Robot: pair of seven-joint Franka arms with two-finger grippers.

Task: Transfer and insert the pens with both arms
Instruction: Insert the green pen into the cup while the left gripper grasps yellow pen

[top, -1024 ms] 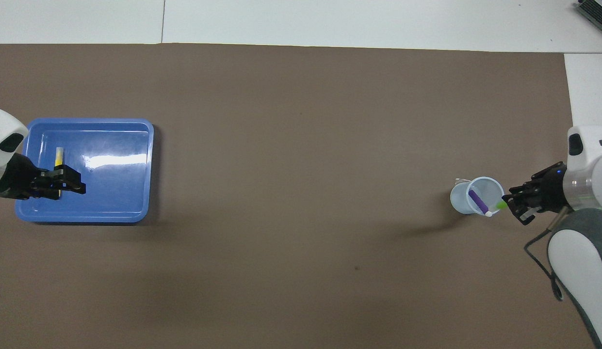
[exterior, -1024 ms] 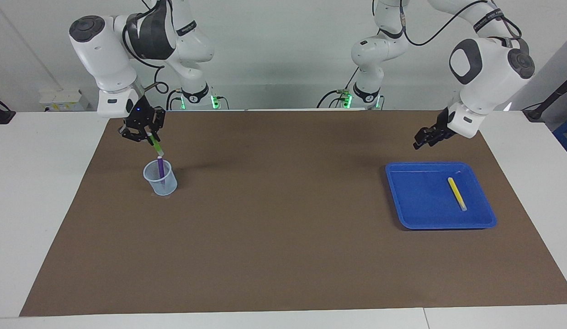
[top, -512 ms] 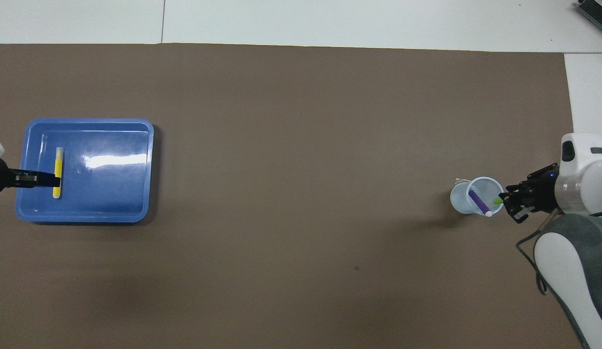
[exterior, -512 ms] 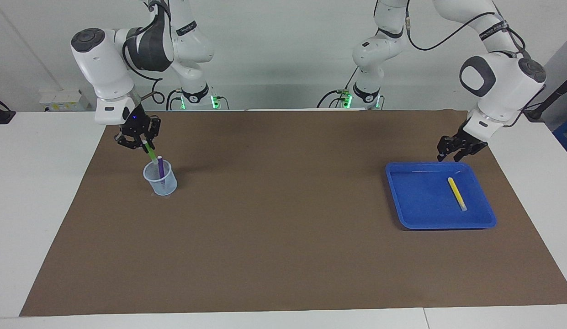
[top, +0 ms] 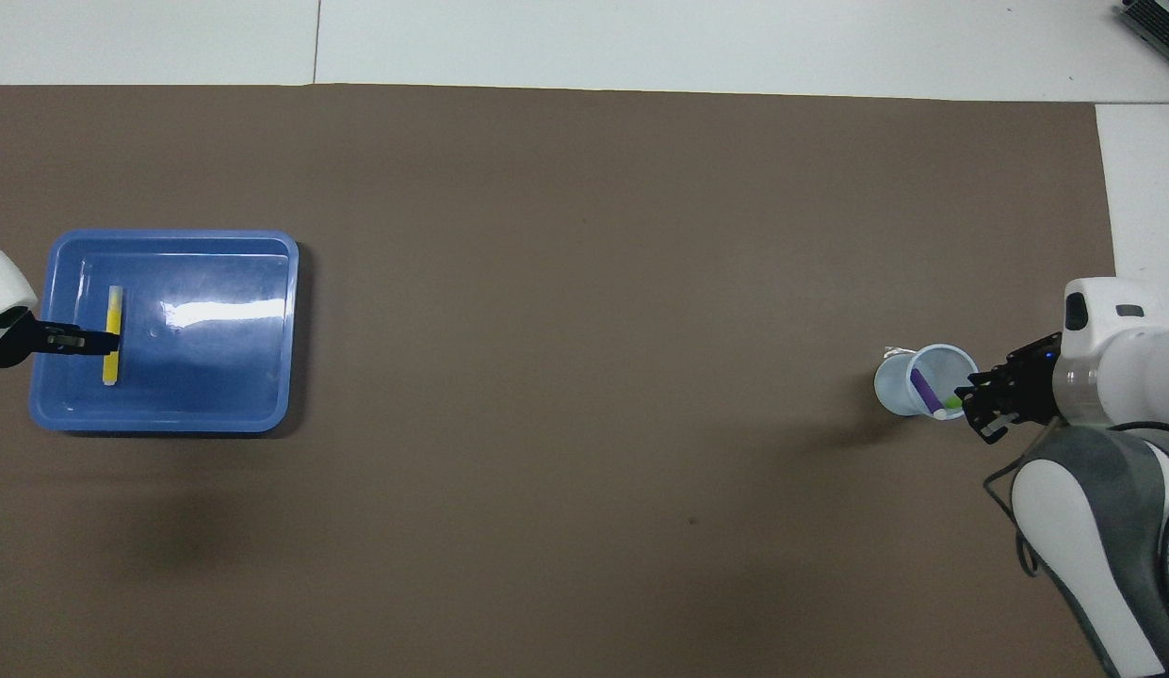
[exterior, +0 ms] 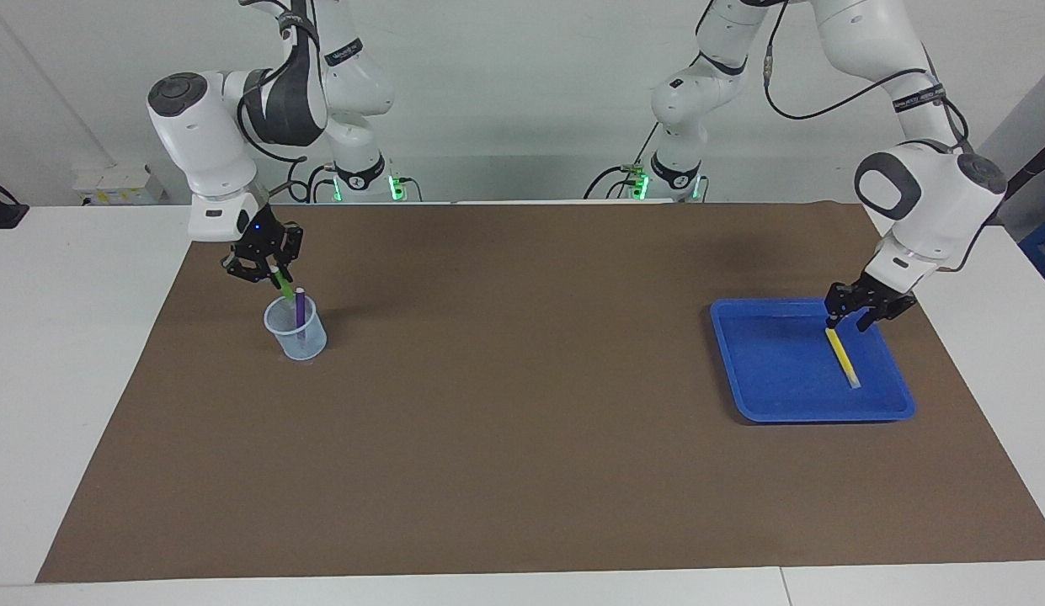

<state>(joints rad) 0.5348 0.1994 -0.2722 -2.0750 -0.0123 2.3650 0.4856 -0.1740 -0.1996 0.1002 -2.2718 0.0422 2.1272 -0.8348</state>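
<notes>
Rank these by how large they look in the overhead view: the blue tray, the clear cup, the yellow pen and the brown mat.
1. brown mat
2. blue tray
3. clear cup
4. yellow pen, a similar length to the cup's width but far slimmer.

L end effector (exterior: 849,317) over yellow pen (exterior: 842,356), tray (exterior: 775,370)

A white table (exterior: 59,353) carries a brown mat (exterior: 522,438) bearing a clear cup (exterior: 296,330) and blue tray (exterior: 775,370).

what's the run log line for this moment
right gripper: green pen over cup | left gripper: over yellow pen in tray
</notes>
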